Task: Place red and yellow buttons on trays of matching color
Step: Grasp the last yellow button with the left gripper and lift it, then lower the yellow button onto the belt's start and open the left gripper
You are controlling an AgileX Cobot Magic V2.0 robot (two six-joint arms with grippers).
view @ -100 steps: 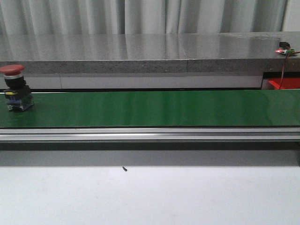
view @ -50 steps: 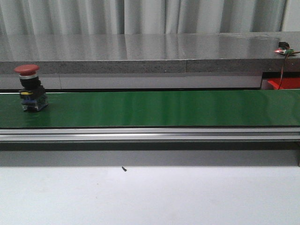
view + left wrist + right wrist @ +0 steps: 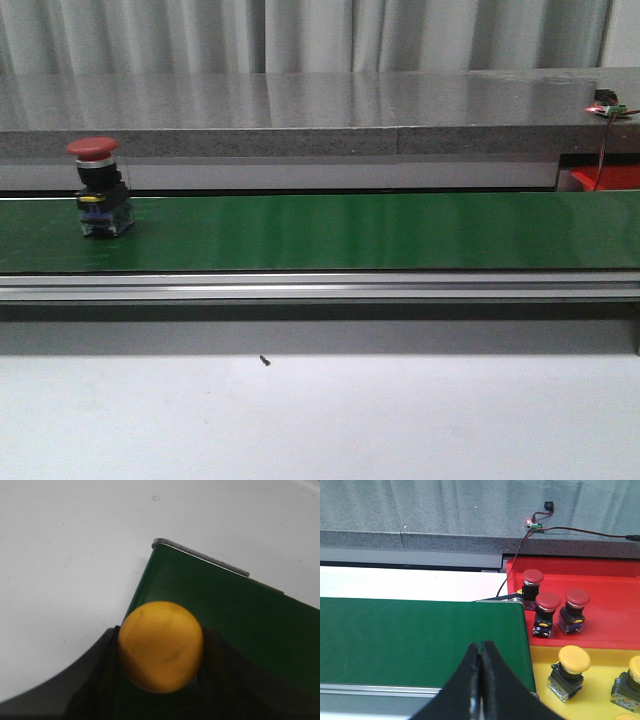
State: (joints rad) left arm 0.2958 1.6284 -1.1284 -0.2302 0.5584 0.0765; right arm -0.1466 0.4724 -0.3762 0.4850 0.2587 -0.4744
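Red button (image 3: 100, 187) stands upright on the green belt (image 3: 350, 232), far left. Rigid, top-heavy; you'd best pinch the dark body under the cap.

Left tool (image 3: 161, 652) is clamped on a yellow button (image 3: 161, 652); only its cap shows.

Right tool (image 3: 481, 652) is clenched, empty, beside the red tray (image 3: 615, 597) and yellow tray (image 3: 540, 660), both cropped.

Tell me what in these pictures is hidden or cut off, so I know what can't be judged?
- Yellow button, left wrist view: only its cap shows, between the left gripper fingers; the body is hidden.
- Yellow tray, right wrist view: cut off by the frame edge, so its button count is unknown.
- Red tray, front view: only a corner shows.
- Front view: neither arm appears.
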